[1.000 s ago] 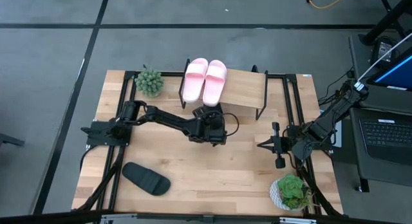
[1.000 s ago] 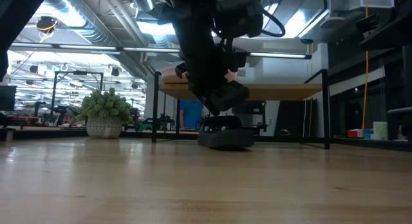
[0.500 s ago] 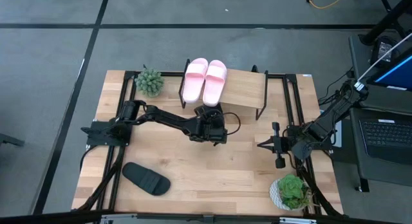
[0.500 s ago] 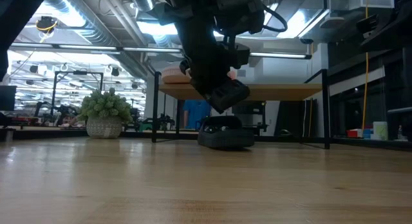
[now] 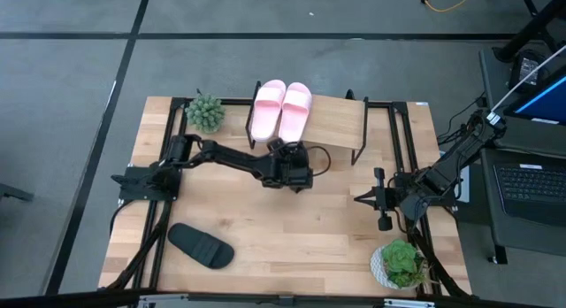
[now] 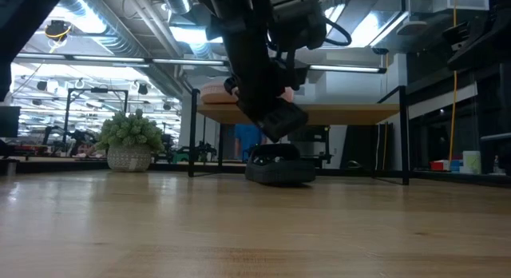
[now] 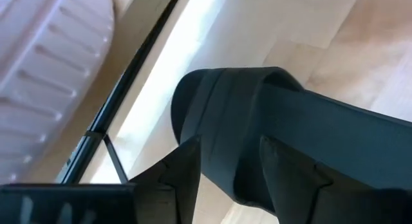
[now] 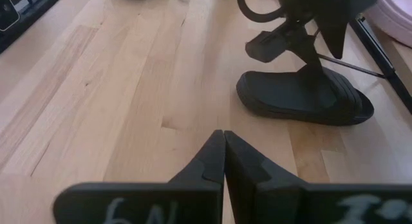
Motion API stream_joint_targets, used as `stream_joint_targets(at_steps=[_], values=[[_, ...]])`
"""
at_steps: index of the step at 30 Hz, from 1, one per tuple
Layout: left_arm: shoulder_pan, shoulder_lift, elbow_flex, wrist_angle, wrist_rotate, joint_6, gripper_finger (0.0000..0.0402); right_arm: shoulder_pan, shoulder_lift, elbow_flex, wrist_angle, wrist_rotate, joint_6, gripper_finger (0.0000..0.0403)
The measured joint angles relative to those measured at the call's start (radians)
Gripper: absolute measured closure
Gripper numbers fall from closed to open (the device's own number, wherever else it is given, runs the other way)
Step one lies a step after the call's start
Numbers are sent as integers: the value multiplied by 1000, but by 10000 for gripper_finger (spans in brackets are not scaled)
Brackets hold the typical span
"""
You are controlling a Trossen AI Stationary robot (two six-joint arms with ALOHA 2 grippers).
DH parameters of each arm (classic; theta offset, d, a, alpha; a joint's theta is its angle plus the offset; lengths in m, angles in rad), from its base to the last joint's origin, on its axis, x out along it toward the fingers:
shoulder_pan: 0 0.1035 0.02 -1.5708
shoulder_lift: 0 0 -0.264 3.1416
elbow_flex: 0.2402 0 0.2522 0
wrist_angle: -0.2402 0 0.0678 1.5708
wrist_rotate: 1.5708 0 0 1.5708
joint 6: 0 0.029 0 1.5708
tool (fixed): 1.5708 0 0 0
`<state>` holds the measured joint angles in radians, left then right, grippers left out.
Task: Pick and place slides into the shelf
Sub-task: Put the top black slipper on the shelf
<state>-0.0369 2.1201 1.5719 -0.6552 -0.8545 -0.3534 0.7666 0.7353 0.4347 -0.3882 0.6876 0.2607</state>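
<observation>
Centrally, left gripper [image 5: 292, 169] reaches low beside shelf [image 5: 336, 122], fingers [image 7: 187, 169] spread astride black slide [image 7: 270, 134]; contact unclear. Right gripper [image 8: 223, 150] waits right, pinched closed.

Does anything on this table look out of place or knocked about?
One black slide lies alone and askew near the table's front left corner, far from the shelf. The two pink slides sit neatly side by side on the shelf's top. The other black slide rests flat on the table by the shelf, at the left gripper. Nothing looks spilled or broken.
</observation>
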Motion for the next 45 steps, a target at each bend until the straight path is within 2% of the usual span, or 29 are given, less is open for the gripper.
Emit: stream_joint_targets(at_steps=[6,25,29,34,45], values=[[15,1,0,-1,49,0,250,0,0,0,0,0,0,393],[37,1,0,-1,56,-1,255,0,0,0,1,0,0,393],[31,2,0,-1,66,-1,295,0,0,0,1,0,0,393],[30,2,0,-2,116,-13,388,0,0,0,2,0,0,393],[-49,2,0,-7,94,1,401,0,0,0,2,0,0,393]])
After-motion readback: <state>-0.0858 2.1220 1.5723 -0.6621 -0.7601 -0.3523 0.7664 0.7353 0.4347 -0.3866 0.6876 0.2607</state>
